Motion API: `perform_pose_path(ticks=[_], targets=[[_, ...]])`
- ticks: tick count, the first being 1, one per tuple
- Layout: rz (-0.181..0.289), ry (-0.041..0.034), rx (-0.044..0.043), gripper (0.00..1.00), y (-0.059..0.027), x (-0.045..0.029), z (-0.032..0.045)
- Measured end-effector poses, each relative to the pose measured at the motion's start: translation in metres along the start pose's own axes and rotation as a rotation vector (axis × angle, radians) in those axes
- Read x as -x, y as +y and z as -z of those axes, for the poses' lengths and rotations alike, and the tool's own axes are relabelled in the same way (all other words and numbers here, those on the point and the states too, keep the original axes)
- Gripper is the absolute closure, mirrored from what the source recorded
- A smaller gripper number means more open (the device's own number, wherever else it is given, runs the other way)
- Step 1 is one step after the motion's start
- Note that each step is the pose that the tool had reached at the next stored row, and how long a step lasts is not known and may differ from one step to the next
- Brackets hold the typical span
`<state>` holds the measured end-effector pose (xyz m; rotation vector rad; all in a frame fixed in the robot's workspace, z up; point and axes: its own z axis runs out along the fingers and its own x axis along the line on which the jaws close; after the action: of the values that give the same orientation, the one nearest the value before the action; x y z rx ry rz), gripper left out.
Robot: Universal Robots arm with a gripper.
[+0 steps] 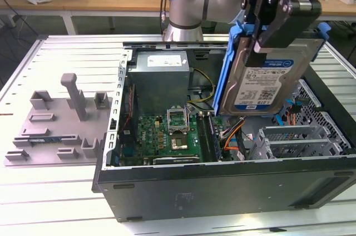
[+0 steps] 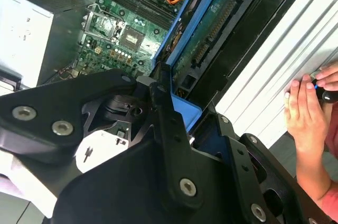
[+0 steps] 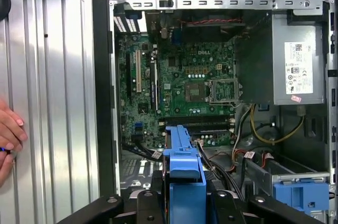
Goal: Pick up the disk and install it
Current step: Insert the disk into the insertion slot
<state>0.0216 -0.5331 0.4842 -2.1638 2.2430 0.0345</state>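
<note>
In the exterior view, the hand [image 1: 271, 31] is closed on the top edge of the disk [image 1: 267, 77]. It holds the disk on edge and slightly tilted, with the label facing the camera. The disk hangs in the air, clear of everything, above the open computer case [image 1: 222, 186] toward the exterior view's right. The metal drive cage [image 1: 295, 138] sits lower and nearer in the case, with the motherboard [image 1: 167, 130] and the power supply [image 1: 158, 77] to the left. A grey fixture tray [image 1: 55, 124] lies on the tabletop [image 1: 55, 52], well apart on the exterior view's left.

In the second wrist view, the black links of the hand press on both sides of the disk's blue carrier frame [image 2: 185, 110]. The dark underside of the drive runs away from the camera over the case. A person's fingers [image 2: 303, 94] rest on the slatted tabletop beside the case, apart from the arm.

In the first wrist view, the blue frame's edge stands up between the links, with the open case spread out beyond it. A blue bracket [image 3: 298, 195] is fixed on top of the drive cage.

By my reading, the pick-up is done: the disk is gripped and off any surface. The install is not done, since the disk touches neither the cage nor any other part of the case.
</note>
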Motion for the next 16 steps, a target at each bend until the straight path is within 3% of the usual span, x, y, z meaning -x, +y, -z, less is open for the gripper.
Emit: perform_pose_path(ticks=[6,12,16], targets=[[0.0,0.0,0.0,0.64,-0.0189,-0.0086,0.0003],[0.0,-0.0001,0.0,0.64,-0.0329,-0.0132,0.0004],[0.0,0.0,0.0,0.64,-0.0469,-0.0151,0.0004]])
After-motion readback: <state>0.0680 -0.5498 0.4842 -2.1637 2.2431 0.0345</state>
